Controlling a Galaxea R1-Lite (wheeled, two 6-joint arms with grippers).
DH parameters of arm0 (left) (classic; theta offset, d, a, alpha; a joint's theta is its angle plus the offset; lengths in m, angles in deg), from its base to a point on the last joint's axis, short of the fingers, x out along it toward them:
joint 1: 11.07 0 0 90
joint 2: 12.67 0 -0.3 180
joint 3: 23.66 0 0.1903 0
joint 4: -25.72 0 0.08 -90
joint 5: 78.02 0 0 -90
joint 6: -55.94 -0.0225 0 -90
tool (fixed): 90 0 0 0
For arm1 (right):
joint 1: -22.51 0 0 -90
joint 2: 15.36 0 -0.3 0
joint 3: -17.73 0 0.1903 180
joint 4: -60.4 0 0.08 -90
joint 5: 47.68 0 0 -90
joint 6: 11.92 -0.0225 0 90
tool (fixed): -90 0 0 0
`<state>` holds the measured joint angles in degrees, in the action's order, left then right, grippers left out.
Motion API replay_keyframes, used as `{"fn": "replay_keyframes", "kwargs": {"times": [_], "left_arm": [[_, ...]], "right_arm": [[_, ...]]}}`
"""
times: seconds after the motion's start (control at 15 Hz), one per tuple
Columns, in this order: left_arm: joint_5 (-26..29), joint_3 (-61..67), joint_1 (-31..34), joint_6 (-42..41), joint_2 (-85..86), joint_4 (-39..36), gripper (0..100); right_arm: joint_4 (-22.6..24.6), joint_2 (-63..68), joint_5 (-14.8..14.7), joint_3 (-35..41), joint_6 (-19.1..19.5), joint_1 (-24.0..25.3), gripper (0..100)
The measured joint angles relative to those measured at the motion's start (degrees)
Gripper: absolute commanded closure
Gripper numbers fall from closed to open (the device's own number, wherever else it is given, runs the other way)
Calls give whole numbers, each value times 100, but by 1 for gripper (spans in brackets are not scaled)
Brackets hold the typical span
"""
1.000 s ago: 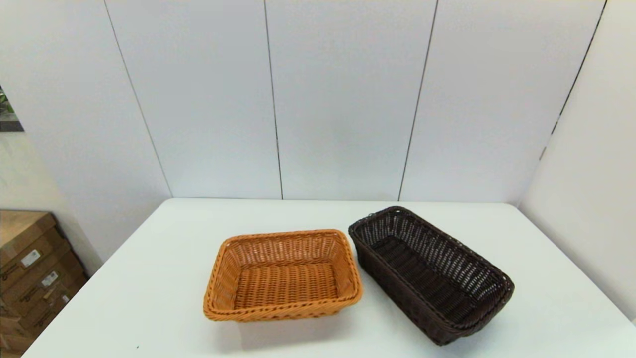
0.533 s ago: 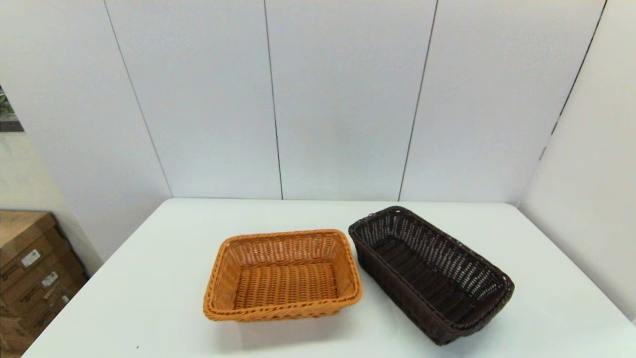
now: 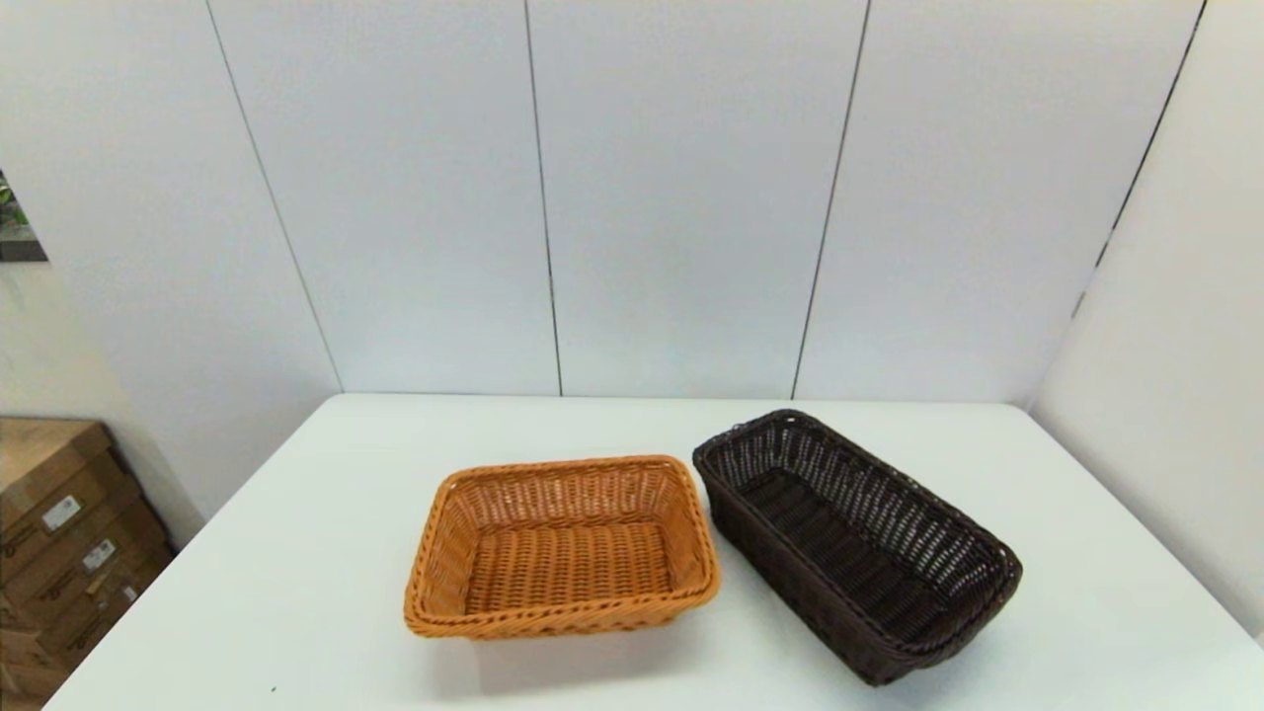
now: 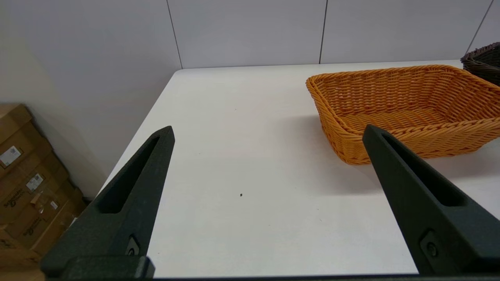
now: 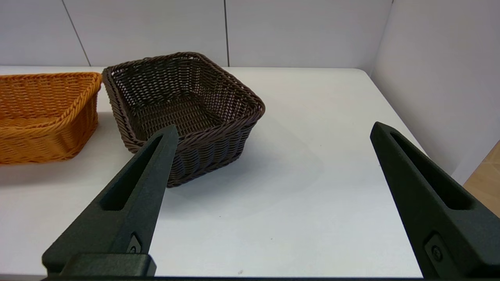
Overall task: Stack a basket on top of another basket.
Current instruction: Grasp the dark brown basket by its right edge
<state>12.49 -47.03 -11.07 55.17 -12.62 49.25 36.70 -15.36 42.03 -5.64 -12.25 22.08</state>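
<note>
Left gripper [image 4: 267, 132]: fingers spread wide, holding nothing; it hovers over the near left part of the table, outside the head view, with bare tabletop between its fingers.
Right gripper [image 5: 273, 130]: fingers spread wide, holding nothing; it hovers over the near right part of the table, also outside the head view.
Table [image 3: 296, 592]: white and smooth; both baskets stand on it, with one tiny dark speck [image 4: 241, 194] on the surface before the left gripper.
Orange-tan basket [image 3: 561, 545]: one, rectangular, woven, braided rim; upright near the table's middle, its long side facing the robot, nothing inside it.
Dark brown basket [image 3: 857, 541]: one, rectangular, woven, rolled rim; upright on the table to the right of the orange-tan basket, turned at a slant so that one corner points at the robot, nothing inside it. It is not stacked.
Relation of the baskets: side by side; the dark basket's far left corner lies just beside the orange-tan basket's far right corner, and whether the two rims touch cannot be told.
Path between grippers and baskets: open tabletop; in the right wrist view the dark basket's near corner lies just beyond that gripper's left fingertip.
Cardboard boxes [image 3: 69, 543]: stacked on the floor left of the table; the count is unclear. They carry small white labels and dark printing, too small to read.
Wall panels [image 3: 681, 197]: pale grey, with thin dark seams, behind the table; another pale wall [image 3: 1175, 415] closes the right side.
</note>
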Motion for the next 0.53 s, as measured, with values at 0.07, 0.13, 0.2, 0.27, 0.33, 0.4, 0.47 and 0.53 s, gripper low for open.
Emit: {"fn": "replay_keyframes", "kwargs": {"times": [0.07,0.13,0.2,0.27,0.33,0.4,0.47,0.53], "left_arm": [[1,0,0,0,0,0,0],[1,0,0,2,0,0,0],[1,0,0,2,0,0,0],[0,0,0,2,0,0,0],[1,0,0,2,0,2,0],[1,0,0,4,0,0,0],[1,0,0,2,0,0,0],[1,0,0,0,0,0,0]], "right_arm": [[0,0,0,0,0,0,0],[0,0,2,0,0,0,0],[0,0,2,0,-2,0,0],[0,0,2,0,-2,0,0],[0,0,2,0,0,0,0],[0,0,2,0,0,0,0],[0,0,2,0,0,0,0],[-2,0,2,0,-2,0,0]]}}
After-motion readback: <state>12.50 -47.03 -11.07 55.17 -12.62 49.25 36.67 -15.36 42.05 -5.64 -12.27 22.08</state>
